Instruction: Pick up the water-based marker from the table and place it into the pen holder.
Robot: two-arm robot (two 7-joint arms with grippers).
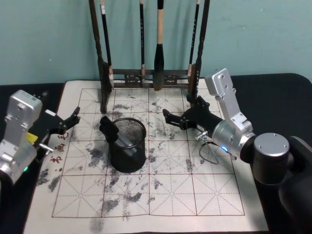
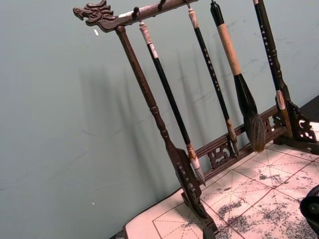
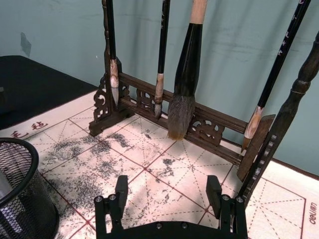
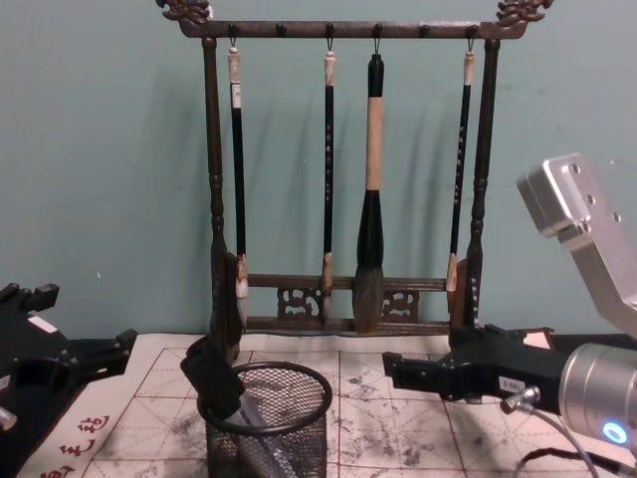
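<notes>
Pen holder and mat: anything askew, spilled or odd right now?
Nothing spilled. The pen holder stands upright on the ink-smudged mat, with the marker leaning inside, its black end over the rim. The right end effector is open and empty beside it.

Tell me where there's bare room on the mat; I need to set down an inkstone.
The mat's near half, in front of the pen holder, is free. It is crowded between the brush rack and right gripper; the left gripper overhangs the left edge.

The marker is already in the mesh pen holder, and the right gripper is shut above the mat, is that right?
Not quite. The marker does stand in the pen holder, but the right gripper is open and empty, as the right wrist view shows.
</notes>
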